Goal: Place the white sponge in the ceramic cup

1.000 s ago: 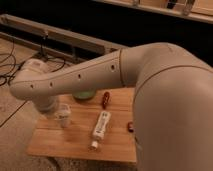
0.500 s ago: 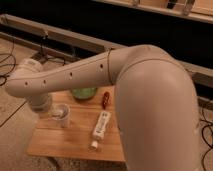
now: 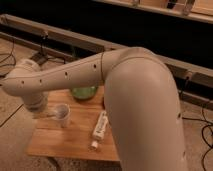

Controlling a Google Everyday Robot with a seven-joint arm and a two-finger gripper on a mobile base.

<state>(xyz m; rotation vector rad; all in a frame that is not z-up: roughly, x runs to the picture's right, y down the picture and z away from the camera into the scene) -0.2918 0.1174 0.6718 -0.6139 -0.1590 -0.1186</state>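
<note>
The ceramic cup (image 3: pixel 62 115) stands upright on the left part of the wooden table (image 3: pixel 65 142), pale with a dark inside. My gripper (image 3: pixel 45 111) is at the end of the long cream arm, well above the table's left edge and just left of the cup; the wrist housing hides most of it. The white sponge is not visible; I cannot tell whether it is in the gripper or behind the arm.
A wide green bowl (image 3: pixel 84 93) sits at the back of the table, partly behind the arm. A long white bottle lies right of the cup. My big arm link (image 3: pixel 145 110) covers the table's right side. Cables lie on the floor.
The arm's elbow has swung left and farther from the camera, hiding the table's right side and the small red things there. The wrist stays by the cup, which has not moved.
</note>
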